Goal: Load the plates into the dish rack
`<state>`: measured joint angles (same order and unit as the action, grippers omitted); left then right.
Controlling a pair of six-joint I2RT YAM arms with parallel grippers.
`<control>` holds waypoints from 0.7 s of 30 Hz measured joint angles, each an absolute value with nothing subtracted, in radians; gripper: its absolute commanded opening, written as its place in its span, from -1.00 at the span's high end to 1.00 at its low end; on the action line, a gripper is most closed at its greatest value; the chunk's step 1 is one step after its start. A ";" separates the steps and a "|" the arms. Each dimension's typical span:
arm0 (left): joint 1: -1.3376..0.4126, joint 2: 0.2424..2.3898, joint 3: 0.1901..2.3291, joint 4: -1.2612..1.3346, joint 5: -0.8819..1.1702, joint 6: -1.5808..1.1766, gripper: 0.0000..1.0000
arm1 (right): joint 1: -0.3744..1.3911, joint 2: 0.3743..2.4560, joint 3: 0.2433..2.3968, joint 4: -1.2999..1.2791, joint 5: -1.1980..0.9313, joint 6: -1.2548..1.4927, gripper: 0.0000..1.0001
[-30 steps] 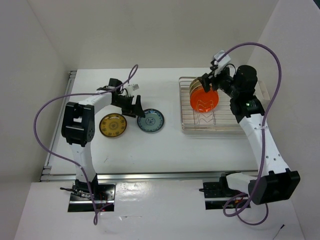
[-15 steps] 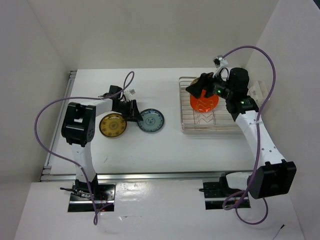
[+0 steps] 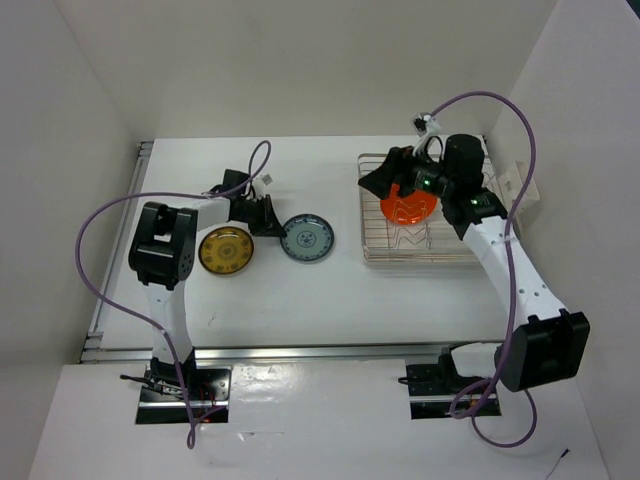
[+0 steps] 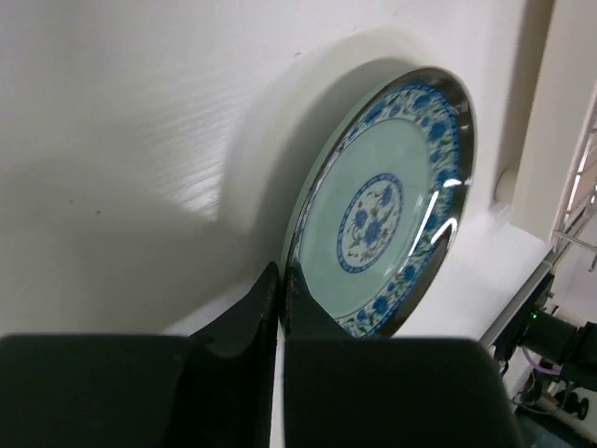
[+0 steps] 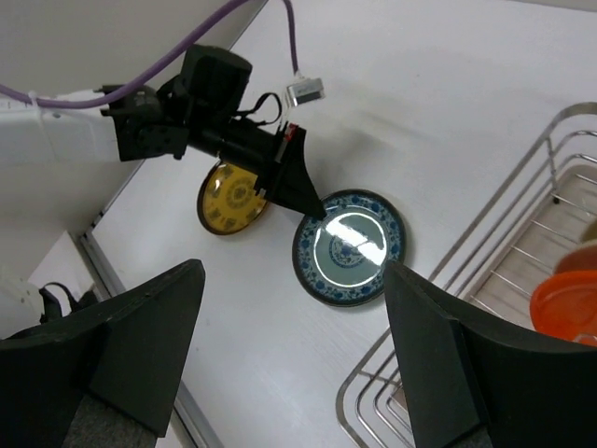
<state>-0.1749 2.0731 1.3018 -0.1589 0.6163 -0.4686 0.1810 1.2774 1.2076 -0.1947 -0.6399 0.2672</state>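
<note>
The left arm point(image 3: 190, 204) reaches out low from its base, with the forearm nearly level and the wrist pointing to the right. The left gripper point(image 3: 272, 224) lies low. Its jaws are drawn together to a thin slit, pinching the rim of the blue plate point(image 4: 382, 215). The right arm point(image 3: 512, 268) stretches far forward, its wrist bent to the left. The right gripper point(image 5: 291, 280) points nearly sideways, jaws spread wide, holding nothing.

White counter with two plates and a rack

On the white counter point(image 3: 300, 290) a yellow-brown plate point(image 3: 225, 250) lies at the left, a blue plate point(image 3: 306, 239) just beside it toward the middle, and a wire dish rack point(image 3: 415, 262) stands at the right, well apart from both.
</note>
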 measured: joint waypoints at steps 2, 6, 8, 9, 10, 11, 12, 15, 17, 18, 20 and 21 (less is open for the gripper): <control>-0.176 2.072 1.343 -0.200 0.616 -0.405 1.00 | 0.207 1.322 1.236 -0.198 -0.644 0.248 -0.70; -0.177 2.032 1.444 -0.293 0.646 -0.218 1.00 | 0.253 1.456 1.332 -0.211 -0.661 0.195 -0.70; -0.177 1.990 1.517 -0.360 0.679 -0.118 1.00 | 0.275 1.528 1.380 -0.218 -0.671 0.166 -0.70; -0.176 1.972 1.554 -0.386 0.693 -0.077 1.00 | 0.284 1.558 1.395 -0.219 -0.676 0.155 -0.70; -0.176 1.956 1.602 -0.418 0.711 -0.039 1.00 | 0.293 1.581 1.402 -0.220 -0.681 0.147 -0.70; -0.176 1.944 1.650 -0.448 0.730 -0.001 1.00 | 0.300 1.600 1.404 -0.221 -0.687 0.138 -0.73; -0.176 1.931 1.693 -0.468 0.752 0.030 1.00 | 0.305 1.615 1.404 -0.221 -0.693 0.133 -0.73; -0.176 1.893 1.765 -0.519 0.809 0.102 1.00 | 0.308 1.652 1.404 -0.220 -0.719 0.116 -0.73; -0.176 1.876 1.775 -0.542 0.843 0.124 1.00 | 0.313 1.670 1.404 -0.218 -0.735 0.109 -0.73; -0.176 1.872 1.775 -0.553 0.859 0.130 1.00 | 0.315 1.678 1.404 -0.218 -0.741 0.106 -0.71; -0.176 1.872 1.773 -0.572 0.887 0.133 1.00 | 0.323 1.694 1.406 -0.218 -0.753 0.103 -0.57; -0.176 1.872 1.769 -0.582 0.897 0.134 1.00 | 0.328 1.703 1.407 -0.216 -0.759 0.098 -0.13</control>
